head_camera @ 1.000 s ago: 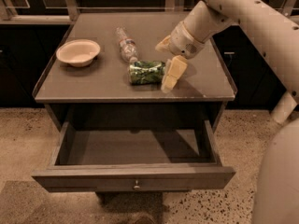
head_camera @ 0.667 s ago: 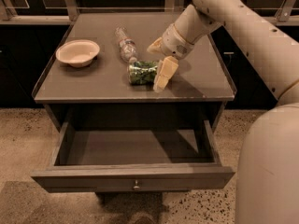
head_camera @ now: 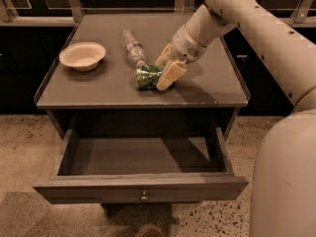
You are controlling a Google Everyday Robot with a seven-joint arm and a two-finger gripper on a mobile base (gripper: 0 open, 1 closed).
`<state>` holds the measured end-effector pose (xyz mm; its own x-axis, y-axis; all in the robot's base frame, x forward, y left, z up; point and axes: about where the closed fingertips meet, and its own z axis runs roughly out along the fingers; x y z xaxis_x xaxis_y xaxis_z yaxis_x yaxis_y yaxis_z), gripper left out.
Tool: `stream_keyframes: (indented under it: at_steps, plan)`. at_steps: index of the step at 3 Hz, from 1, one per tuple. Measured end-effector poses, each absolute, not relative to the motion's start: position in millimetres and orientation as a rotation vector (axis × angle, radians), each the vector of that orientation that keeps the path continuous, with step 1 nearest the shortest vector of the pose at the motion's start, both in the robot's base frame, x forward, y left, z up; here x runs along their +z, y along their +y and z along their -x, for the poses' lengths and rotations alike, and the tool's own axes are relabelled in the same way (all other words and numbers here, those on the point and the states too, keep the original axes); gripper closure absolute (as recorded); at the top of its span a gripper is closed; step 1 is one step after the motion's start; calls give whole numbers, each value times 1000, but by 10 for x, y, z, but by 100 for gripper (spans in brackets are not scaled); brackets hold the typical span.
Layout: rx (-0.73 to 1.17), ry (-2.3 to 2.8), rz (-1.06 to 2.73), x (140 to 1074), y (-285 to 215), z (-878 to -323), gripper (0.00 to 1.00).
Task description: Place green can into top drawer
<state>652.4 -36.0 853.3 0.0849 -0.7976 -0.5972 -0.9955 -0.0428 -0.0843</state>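
Top drawer pulled out; green can on tabletop, hand spread astride it.

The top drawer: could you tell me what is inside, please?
The top drawer shows a bare floor; its rear is hidden under the tabletop. The green can lies above, at the gripper.

The can, mottled green and white, lay on its side near the tabletop's front edge. The gripper sat at its right end, fingers spread either side. Below, the grey-brown drawer stood pulled fully out, its round knob facing forward.
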Motion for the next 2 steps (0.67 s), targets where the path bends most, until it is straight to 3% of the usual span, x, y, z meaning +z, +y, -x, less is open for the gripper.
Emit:
stream_keyframes:
  at_steps: [2]
  plan:
    - [546, 1762, 1892, 8532, -360, -6524, 88]
